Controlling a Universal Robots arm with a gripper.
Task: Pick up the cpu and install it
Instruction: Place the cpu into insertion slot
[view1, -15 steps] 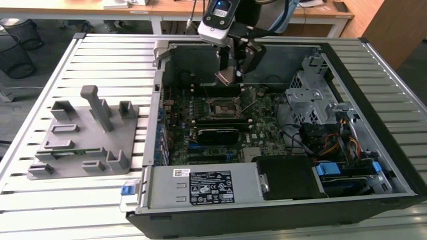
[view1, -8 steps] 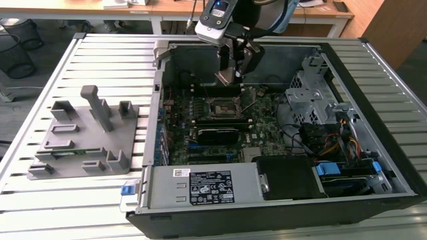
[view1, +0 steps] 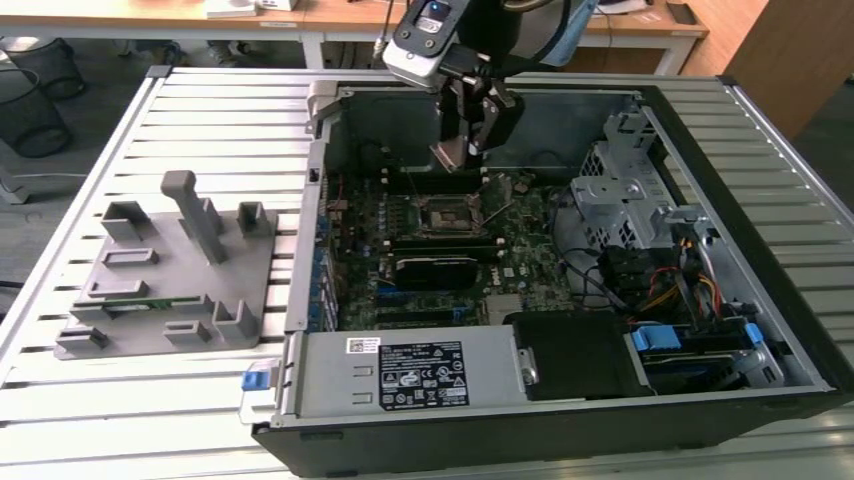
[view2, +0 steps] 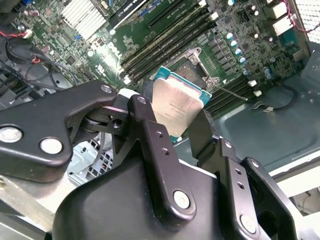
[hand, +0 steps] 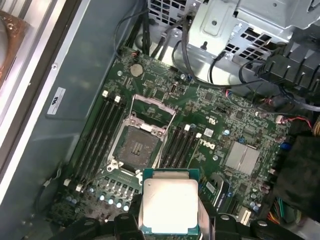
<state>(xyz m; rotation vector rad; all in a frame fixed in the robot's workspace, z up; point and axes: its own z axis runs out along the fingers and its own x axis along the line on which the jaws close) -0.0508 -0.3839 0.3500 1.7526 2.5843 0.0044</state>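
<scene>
The cpu (view2: 177, 102), a flat square chip with a silver-grey metal top and a green edge, hangs clamped between my black fingers (view2: 145, 120). My gripper (view1: 461, 150) is shut on it, above the green motherboard inside the open computer case (view1: 314, 180). In the exterior view the cpu (view1: 449, 155) is a little above and behind the open, empty socket (view1: 441, 215). The first wrist view has the cpu (hand: 169, 205) beside the socket (hand: 140, 142), whose metal frame is folded open.
Memory slots (hand: 102, 132) flank the socket. A metal drive cage (view1: 621, 190), loose cables (view1: 667, 290) and the power supply (view1: 400, 370) crowd the case. A grey plastic fixture tray (view1: 174, 270) sits on the slatted table (view1: 80, 390) at the exterior view's left.
</scene>
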